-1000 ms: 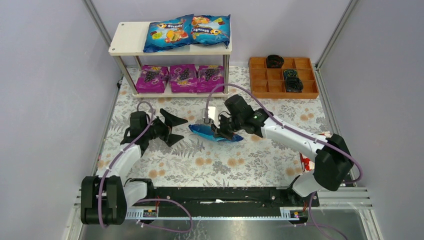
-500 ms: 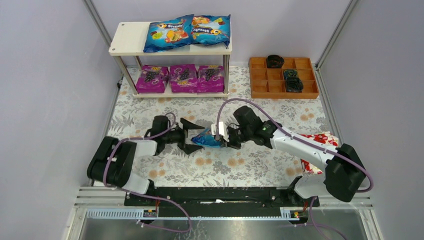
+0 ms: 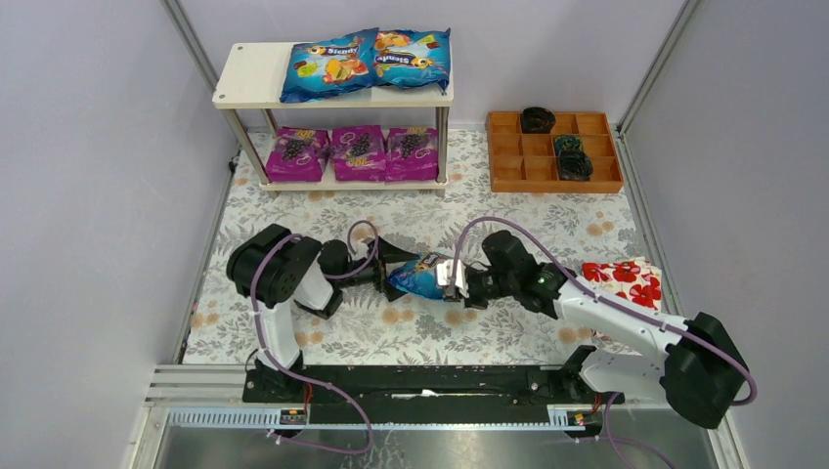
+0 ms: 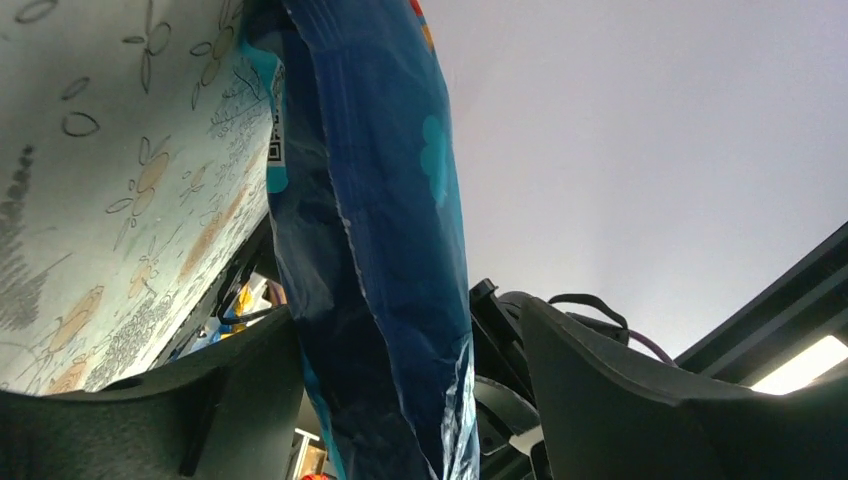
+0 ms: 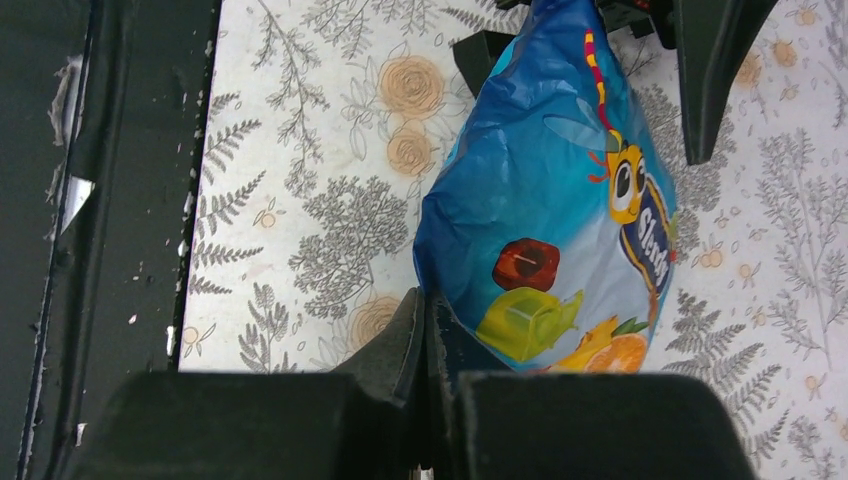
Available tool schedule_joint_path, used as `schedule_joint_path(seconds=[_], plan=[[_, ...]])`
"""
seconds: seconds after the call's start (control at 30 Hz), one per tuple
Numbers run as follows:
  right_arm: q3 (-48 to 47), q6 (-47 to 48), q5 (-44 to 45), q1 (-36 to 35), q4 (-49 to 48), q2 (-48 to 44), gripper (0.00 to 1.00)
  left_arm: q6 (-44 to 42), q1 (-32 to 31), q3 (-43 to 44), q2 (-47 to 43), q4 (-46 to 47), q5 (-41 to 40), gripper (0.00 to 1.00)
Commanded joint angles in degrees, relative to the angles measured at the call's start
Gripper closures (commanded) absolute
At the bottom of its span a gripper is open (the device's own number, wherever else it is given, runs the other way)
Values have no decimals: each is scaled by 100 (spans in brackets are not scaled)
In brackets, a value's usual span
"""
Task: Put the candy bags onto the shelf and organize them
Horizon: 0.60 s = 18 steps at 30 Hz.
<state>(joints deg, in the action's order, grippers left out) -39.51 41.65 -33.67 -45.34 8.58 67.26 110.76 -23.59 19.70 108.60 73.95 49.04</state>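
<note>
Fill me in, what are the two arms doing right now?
The right gripper is shut on one end of a blue candy bag in the middle of the table. The left gripper has its jaws open on either side of the bag's other end, not clamped; it looks like a handover. On the shelf, two blue bags lie on the top board and three purple bags on the lower one.

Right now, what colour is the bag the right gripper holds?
The candy bag is blue with a cartoon bee and fruit candies, clearest in the right wrist view.
</note>
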Motion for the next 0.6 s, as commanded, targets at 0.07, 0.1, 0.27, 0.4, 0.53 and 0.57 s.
schedule_joint_path(seconds=[0.07,0.1,0.27,0.4,0.53,0.57], plan=[[720,-77,-227,69,-1201,-602,100,-121,-436,-37,214,-215,-266,24],[795,-37,-195,73,-1230,-651,100,-332,-501,50,145,-566,-257,24],[971,80,-128,104,-1299,-854,100,-1953,-572,586,-525,-3103,-443,22],[1041,124,-130,99,-1374,-900,100,-3306,-594,1328,-957,-5186,-911,26],[988,56,-116,104,-1327,-907,100,-3614,-594,1610,-999,-5442,-985,45],[970,6,-128,102,-1313,-912,100,-3645,-594,1631,-1003,-5452,-983,50]])
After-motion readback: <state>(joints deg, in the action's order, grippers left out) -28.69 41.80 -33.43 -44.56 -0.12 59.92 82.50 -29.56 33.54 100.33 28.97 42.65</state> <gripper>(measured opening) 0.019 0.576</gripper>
